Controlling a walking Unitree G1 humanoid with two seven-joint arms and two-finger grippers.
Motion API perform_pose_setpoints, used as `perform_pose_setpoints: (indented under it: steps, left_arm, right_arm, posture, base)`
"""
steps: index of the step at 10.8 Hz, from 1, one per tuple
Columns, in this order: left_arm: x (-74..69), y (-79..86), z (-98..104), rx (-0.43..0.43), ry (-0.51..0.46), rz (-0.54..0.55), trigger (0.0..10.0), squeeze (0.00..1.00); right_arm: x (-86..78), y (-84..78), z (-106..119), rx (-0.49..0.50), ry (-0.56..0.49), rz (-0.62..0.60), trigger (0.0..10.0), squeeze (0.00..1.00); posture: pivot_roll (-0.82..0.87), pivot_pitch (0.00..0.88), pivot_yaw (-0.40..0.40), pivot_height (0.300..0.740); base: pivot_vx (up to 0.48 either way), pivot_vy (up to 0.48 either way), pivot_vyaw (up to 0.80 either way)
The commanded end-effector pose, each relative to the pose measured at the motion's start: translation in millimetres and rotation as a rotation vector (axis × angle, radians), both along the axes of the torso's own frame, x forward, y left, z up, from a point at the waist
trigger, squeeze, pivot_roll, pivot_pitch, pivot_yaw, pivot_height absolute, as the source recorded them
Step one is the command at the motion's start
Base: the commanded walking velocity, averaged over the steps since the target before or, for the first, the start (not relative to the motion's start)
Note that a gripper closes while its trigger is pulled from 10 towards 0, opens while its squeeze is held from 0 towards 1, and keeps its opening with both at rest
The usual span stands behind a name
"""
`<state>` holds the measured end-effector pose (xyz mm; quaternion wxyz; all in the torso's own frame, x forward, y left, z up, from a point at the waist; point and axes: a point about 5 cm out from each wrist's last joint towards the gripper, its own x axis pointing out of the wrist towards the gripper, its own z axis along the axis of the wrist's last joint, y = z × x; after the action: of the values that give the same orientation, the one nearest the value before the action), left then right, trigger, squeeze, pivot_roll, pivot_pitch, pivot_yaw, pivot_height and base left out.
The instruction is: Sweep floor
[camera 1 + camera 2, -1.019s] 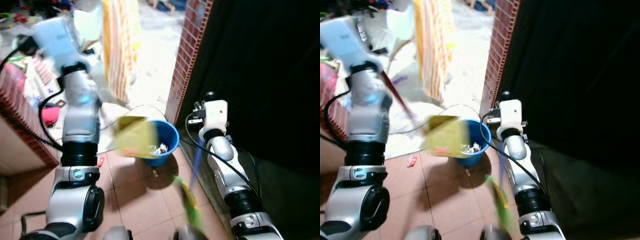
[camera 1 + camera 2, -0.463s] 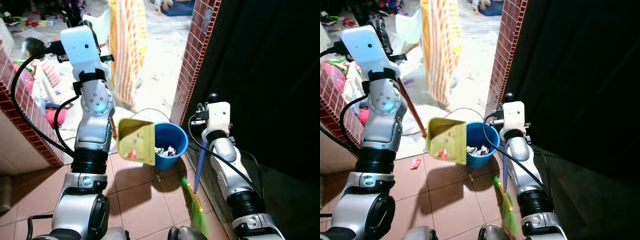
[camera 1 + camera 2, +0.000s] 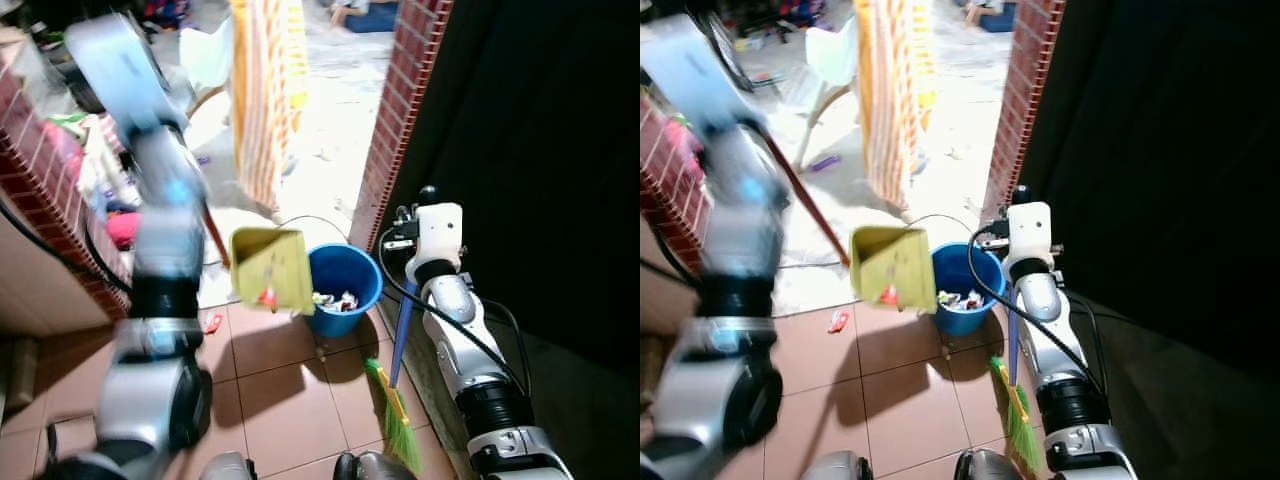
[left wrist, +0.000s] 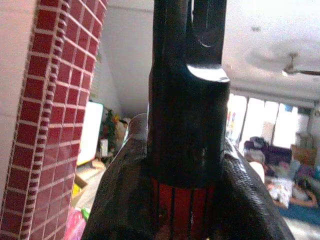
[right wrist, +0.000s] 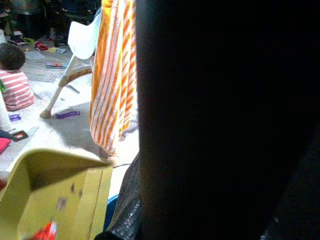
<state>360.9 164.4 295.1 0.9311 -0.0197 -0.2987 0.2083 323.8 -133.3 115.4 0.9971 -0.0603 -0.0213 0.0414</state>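
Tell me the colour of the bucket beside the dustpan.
Blue bucket, clearest in the left eye view.

Dark, unlit mass (image 5: 225,120) blocks most of the frame; whether it is a finger cannot be told. Beside it: yellow dustpan (image 5: 60,195), tilted, red scrap (image 5: 45,231) inside. Beyond: orange-striped cloth (image 5: 114,65) hanging, white chair (image 5: 75,50), person in striped top (image 5: 15,82) on floor.

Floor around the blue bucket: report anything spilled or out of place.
A small red scrap lies on the tiles left of the yellow dustpan, well short of the blue bucket. A crumb sits just before the bucket. Red litter clings in the tilted dustpan.
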Motion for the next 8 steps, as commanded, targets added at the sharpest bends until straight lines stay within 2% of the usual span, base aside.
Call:
perform_pose_setpoints:
  steps: [1, 3, 5, 8]
  left_arm:
    - [-2.5, -8.5, 23, -0.003, -0.105, -0.016, 10.0, 0.0]
    - [0.3, -46.7, 23, 0.02, -0.126, -0.119, 10.0, 0.0]
    - [-0.3, -71.6, 10, 0.085, -0.125, -0.187, 10.0, 0.0]
    - [-6.0, -125.8, -32, 0.311, -0.095, -0.372, 10.0, 0.0]
  right_arm:
    - [3.2, -1.1, 7, -0.01, -0.022, 0.005, 10.0, 0.0]
    - [3.0, 1.2, 9, -0.007, -0.027, 0.006, 10.0, 0.0]
    - [1.7, 0.5, 9, -0.004, -0.028, 0.0, 10.0, 0.0]
    - [-1.8, -4.8, 12, -0.005, -0.041, -0.02, 10.0, 0.0]
  posture:
    - [-0.01, 0.0, -0.051, 0.74]
    - [-0.03, 0.0, -0.05, 0.74]
    - [-0.05, 0.006, -0.044, 0.74]
    - [-0.1, 0.03, -0.02, 0.74]
  base:
    - [0.0, 0.0, 0.0]
    - [0.0, 0.0, 0.0]
    - [0.0, 0.0, 0.0]
    - [0.0, 0.0, 0.0]
